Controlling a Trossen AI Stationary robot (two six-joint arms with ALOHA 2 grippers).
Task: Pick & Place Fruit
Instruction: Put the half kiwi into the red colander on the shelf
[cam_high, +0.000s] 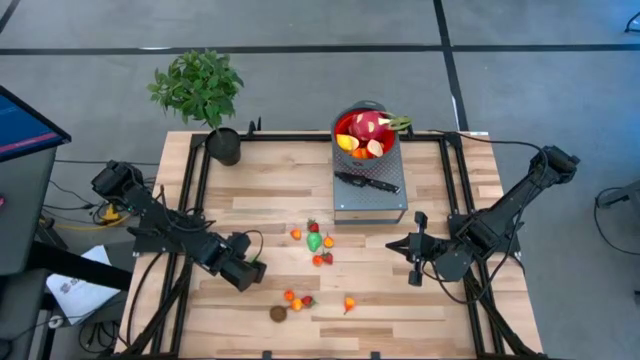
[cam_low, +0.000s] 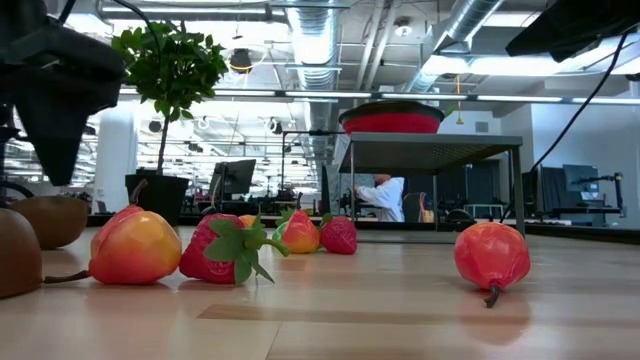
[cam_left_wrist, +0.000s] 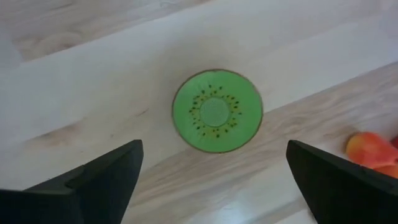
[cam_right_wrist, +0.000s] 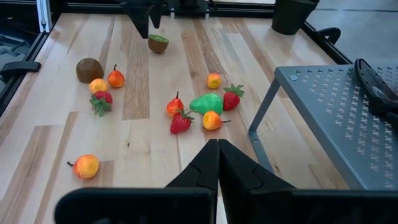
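Green-faced round kiwi half (cam_left_wrist: 217, 111) lies flat on the wooden counter (cam_left_wrist: 93, 74), directly beneath the left tool (cam_left_wrist: 214, 171) (fingers spread wide, touching nothing); right tool (cam_right_wrist: 217, 163) pinched closed, empty.

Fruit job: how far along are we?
Done: several fruits, the dragon fruit among them, fill the red bowl. In hand: nothing; the open left gripper hovers over a kiwi half, and the right gripper waits shut. Left: the loose fruits on the table.
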